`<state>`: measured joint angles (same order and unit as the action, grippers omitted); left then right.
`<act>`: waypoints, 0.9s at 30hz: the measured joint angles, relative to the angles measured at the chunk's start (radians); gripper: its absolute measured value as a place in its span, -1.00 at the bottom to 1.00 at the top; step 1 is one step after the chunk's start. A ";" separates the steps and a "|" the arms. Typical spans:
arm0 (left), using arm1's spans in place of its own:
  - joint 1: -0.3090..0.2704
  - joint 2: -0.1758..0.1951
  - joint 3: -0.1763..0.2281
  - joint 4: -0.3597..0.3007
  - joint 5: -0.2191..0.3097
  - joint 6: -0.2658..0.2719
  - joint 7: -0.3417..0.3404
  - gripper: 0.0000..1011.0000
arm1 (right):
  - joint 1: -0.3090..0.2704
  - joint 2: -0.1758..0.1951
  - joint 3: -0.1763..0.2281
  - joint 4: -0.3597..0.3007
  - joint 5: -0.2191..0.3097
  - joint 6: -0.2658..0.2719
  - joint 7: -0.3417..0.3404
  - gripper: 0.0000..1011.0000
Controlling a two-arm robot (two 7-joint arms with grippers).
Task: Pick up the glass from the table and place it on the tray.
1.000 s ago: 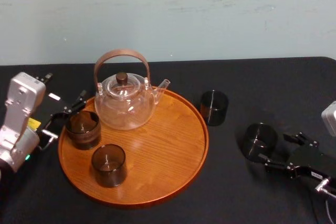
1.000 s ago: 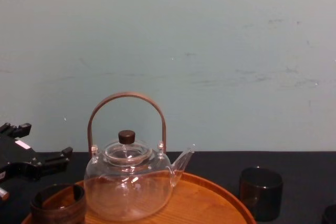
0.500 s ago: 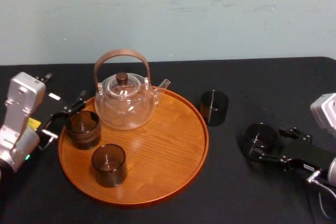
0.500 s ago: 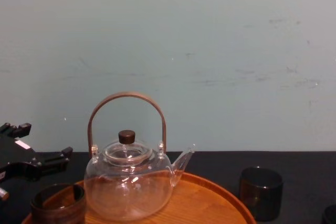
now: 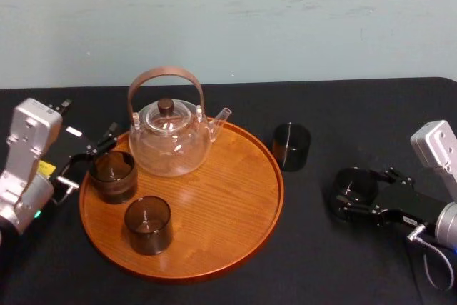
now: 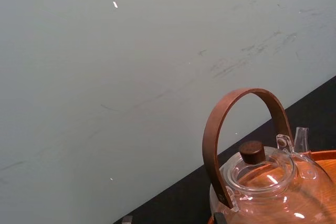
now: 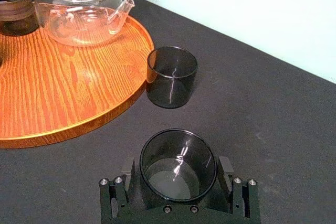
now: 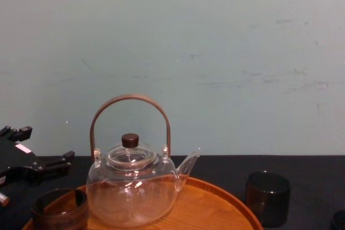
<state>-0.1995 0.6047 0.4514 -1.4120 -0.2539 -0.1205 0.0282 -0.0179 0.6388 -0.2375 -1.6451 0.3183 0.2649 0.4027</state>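
The glass (image 5: 355, 185), on the counter (image 5: 357, 119), is straddled by the right end effector (image 7: 177, 166), spread wide: grasping is in hand. Closure, then carriage leftward to the tray (image 5: 214, 198), is needed; the left end effector (image 5: 87, 160) is parked.

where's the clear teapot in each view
Head view: clear teapot at the tray's back left.
Chest view: low, left of centre, on the tray.
Left wrist view: close up, against the pale wall.
Right wrist view: far off, on the tray.
Shared landmark: the tray.
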 joint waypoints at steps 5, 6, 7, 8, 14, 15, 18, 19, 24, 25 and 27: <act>0.000 0.000 0.000 0.000 0.000 0.000 0.000 0.98 | 0.010 -0.007 -0.003 0.011 -0.004 0.003 0.001 0.98; 0.000 0.000 0.000 0.000 0.000 0.000 0.000 0.98 | 0.013 -0.009 -0.004 0.013 -0.006 0.004 0.001 0.98; 0.000 0.000 0.000 0.000 0.000 0.000 0.000 0.98 | 0.014 -0.009 -0.005 0.014 -0.007 0.005 0.001 0.98; 0.000 0.000 0.000 0.000 0.000 0.000 0.000 0.98 | 0.015 -0.010 -0.007 0.015 -0.012 0.006 0.001 0.98; 0.000 0.000 0.000 0.000 0.000 0.000 0.000 0.98 | 0.016 -0.010 -0.008 0.015 -0.014 0.006 0.000 0.98; 0.000 0.000 0.000 0.000 0.000 0.000 0.000 0.98 | 0.016 -0.010 -0.007 0.015 -0.014 0.006 0.000 0.98; 0.000 0.000 0.000 0.000 0.000 0.000 0.000 0.98 | 0.015 -0.010 -0.007 0.014 -0.013 0.006 0.000 0.98; 0.000 0.000 0.000 0.000 0.000 0.000 0.000 0.98 | 0.015 -0.010 -0.007 0.014 -0.012 0.006 0.000 0.98; 0.000 0.000 0.000 0.000 0.000 0.000 0.000 0.98 | 0.014 -0.009 -0.006 0.014 -0.011 0.006 -0.001 0.87; 0.000 0.000 0.000 0.000 0.000 0.000 0.000 0.98 | 0.014 -0.009 -0.006 0.013 -0.011 0.006 -0.001 0.85; 0.000 0.000 0.000 0.000 0.000 0.000 0.000 0.98 | 0.014 -0.009 -0.006 0.013 -0.010 0.006 -0.001 0.79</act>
<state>-0.1995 0.6047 0.4514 -1.4120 -0.2539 -0.1205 0.0283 -0.0037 0.6300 -0.2433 -1.6320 0.3084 0.2705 0.4018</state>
